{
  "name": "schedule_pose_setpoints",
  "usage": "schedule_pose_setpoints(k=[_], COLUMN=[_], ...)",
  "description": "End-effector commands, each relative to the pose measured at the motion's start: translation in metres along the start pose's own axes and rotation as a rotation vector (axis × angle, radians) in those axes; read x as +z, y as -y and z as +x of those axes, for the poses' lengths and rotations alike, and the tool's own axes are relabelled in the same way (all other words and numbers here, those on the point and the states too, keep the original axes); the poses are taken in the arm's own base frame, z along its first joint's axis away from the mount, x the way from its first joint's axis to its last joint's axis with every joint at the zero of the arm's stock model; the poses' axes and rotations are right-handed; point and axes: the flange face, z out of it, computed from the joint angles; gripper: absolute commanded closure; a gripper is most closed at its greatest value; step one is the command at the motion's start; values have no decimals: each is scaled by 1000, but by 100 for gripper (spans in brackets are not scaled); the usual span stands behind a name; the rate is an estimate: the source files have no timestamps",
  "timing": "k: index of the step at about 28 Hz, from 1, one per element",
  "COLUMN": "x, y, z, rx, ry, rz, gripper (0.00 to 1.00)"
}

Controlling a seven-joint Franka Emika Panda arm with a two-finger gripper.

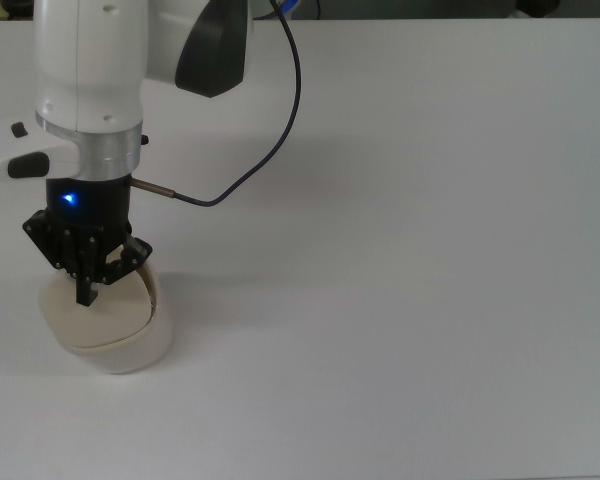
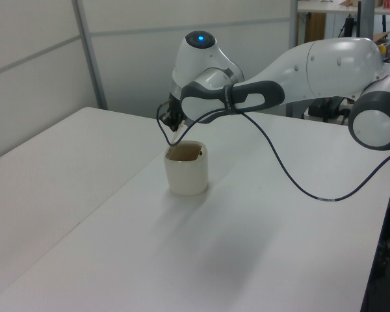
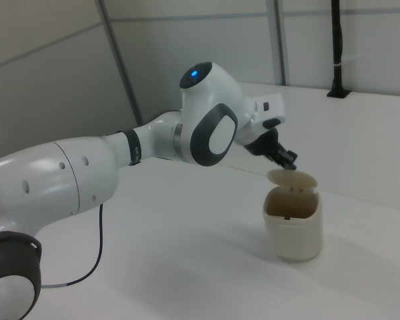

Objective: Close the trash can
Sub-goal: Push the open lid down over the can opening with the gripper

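Cream bin (image 1: pixel 110 335) standing upright on the white table (image 1: pixel 410 250), near the top view's lower left corner; in the left view (image 2: pixel 186 170) near the table's middle, in the right view (image 3: pixel 293 223) toward the right. Beige lid (image 3: pixel 292 179) still partly raised, tilted over the mouth, hinged at the far rim in the right view, with a dark gap showing beneath it. From above, lid (image 1: pixel 100 310) covering most of the opening.

Gripper (image 1: pixel 92 290) directly above the bin, pointing down, black fingers (image 1: pixel 85 294) resting on or just over the lid's top. Gripper closed: only one dark finger clearly seen from above, and the tips too dark to separate in the side views. In the right view, gripper (image 3: pixel 288 160) just above the lid's raised edge; in the left view (image 2: pixel 173 125) just above the bin's rim.

Blue light (image 1: pixel 70 199) glowing on the wrist above the bin. Dark cable (image 1: pixel 270 140) looping away from the wrist, hanging over the table beyond the bin.
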Motion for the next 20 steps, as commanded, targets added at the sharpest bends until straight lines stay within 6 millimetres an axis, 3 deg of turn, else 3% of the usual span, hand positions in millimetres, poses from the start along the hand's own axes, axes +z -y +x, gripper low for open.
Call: schedule_pose_setpoints(k=[1,14,20], x=[5,12,25], y=[-3,-8,-9], z=[-14,-23,-34], rx=[-55,-76,-109], ry=[104,179,211], rz=[-6,0,-3], gripper=[100,100,100])
